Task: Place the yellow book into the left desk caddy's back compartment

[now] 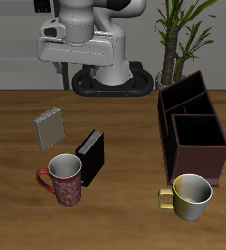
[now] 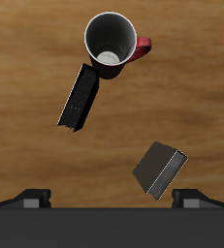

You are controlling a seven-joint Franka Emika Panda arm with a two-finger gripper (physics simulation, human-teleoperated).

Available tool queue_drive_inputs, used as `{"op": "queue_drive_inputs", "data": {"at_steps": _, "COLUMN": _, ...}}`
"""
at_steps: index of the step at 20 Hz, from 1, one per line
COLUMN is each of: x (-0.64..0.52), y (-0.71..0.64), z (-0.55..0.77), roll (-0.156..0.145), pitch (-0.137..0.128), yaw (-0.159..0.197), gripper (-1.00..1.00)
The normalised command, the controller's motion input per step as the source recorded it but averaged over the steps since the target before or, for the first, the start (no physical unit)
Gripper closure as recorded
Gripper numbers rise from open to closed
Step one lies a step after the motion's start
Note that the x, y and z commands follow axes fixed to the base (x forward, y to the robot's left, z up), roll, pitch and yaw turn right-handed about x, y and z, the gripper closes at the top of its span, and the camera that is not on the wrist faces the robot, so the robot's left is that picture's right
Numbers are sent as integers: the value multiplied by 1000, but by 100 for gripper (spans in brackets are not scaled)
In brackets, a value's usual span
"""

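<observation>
The yellow book [image 1: 50, 127] is a small greyish-tan book standing on the table beside the black book; it also shows in the wrist view [image 2: 160, 170]. The left desk caddy [image 1: 191, 132] is dark reddish-brown and stands across the table from the book. Its back compartment [image 1: 183, 95], with tall slanted walls, is the end nearest the robot's base and looks empty. My gripper [image 1: 85, 68] hangs high above the table near the robot's base, farther back than the book. In the wrist view the gripper [image 2: 112, 199] is open, with its fingertips [image 2: 31, 199] wide apart and nothing between them.
A black book [image 1: 91, 156] leans next to a red mug [image 1: 64, 179] near the front edge. A pale yellow mug [image 1: 190, 193] stands in front of the caddy. A potted plant [image 1: 183, 29] stands behind the caddy.
</observation>
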Motion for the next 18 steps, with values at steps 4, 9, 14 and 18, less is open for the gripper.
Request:
{"op": "queue_drive_inputs", "data": {"at_steps": 4, "x": 29, "y": -232, "z": 46, "roll": -45, "pitch": -12, "yaw": -18, "gripper": -100}}
{"op": "queue_drive_inputs", "data": {"at_steps": 9, "x": -58, "y": -185, "z": -98, "roll": -43, "pitch": 22, "yaw": -29, "gripper": -100}}
{"op": "queue_drive_inputs", "data": {"at_steps": 14, "x": -183, "y": -179, "z": -99, "roll": -12, "pitch": 4, "yaw": 8, "gripper": -100}}
{"op": "queue_drive_inputs", "data": {"at_steps": 18, "x": -410, "y": -283, "z": -93, "roll": -53, "pitch": 2, "yaw": -64, "gripper": -100}}
